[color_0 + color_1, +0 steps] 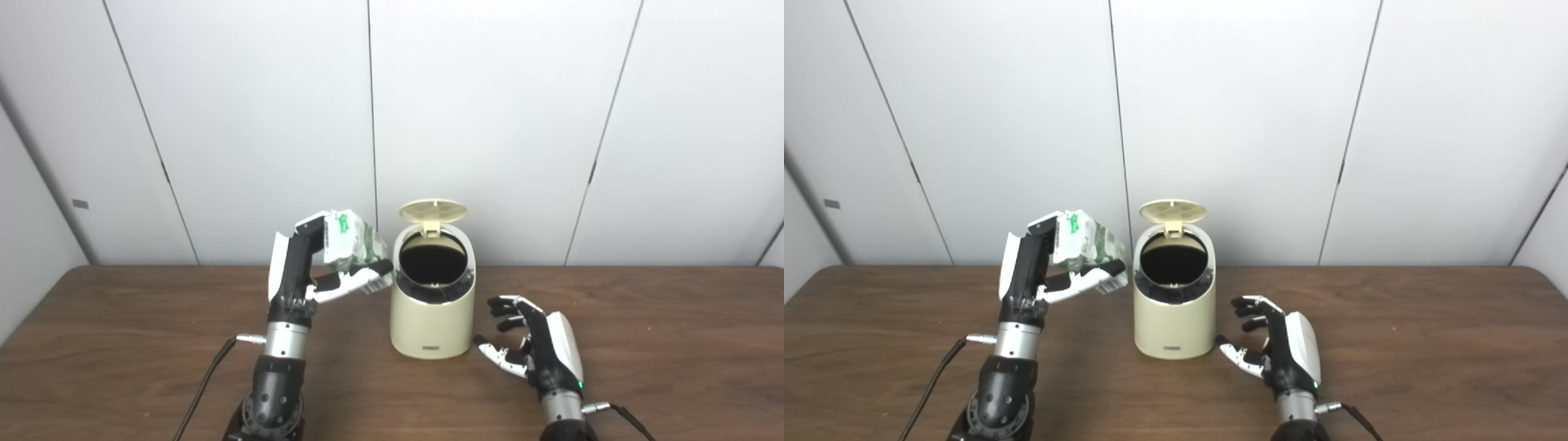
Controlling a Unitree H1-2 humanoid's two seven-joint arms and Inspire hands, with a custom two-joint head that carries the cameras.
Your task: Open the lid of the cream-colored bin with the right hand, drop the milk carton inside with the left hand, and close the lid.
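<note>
A cream-colored bin [432,312] stands mid-table with its round lid [433,211] tipped up at the back, showing a dark opening. My left hand [306,266] is raised just left of the bin's rim, shut on a white and green milk carton [355,245] that is tilted toward the opening but still outside it. My right hand [536,346] rests low on the table right of the bin, fingers spread and open, a little apart from the bin's wall.
A brown wooden table [674,343] stretches wide to both sides. White wall panels [490,122] stand close behind the bin. Cables trail from both wrists near the front edge.
</note>
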